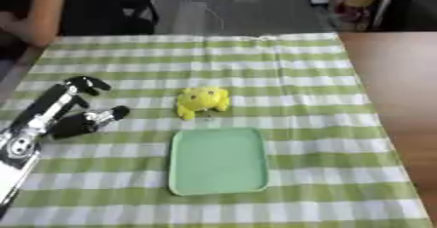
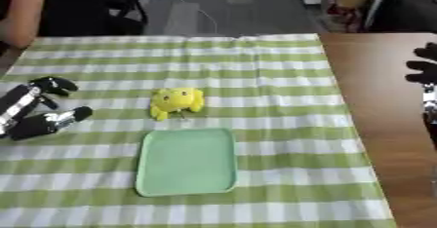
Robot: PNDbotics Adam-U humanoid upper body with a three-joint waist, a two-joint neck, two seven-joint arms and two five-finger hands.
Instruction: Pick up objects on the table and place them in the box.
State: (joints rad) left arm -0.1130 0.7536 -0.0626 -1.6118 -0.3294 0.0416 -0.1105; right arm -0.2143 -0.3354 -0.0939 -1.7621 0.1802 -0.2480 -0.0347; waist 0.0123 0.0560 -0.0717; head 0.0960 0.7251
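Left eye view, toy: I see a soft yellow plush toy point(image 1: 202, 101) lying on the green-and-white checked cloth point(image 1: 282, 66), just beyond the tray.
Tray: pale green, shallow, rounded corners point(image 1: 218, 188), holding nothing.
Left hand point(image 1: 78, 106): fingers apart, holding nothing, left of the toy.
Right hand point(image 2: 424, 66): cut off at the edge over brown wood point(image 2: 375, 124); I cannot tell its fingers' state.
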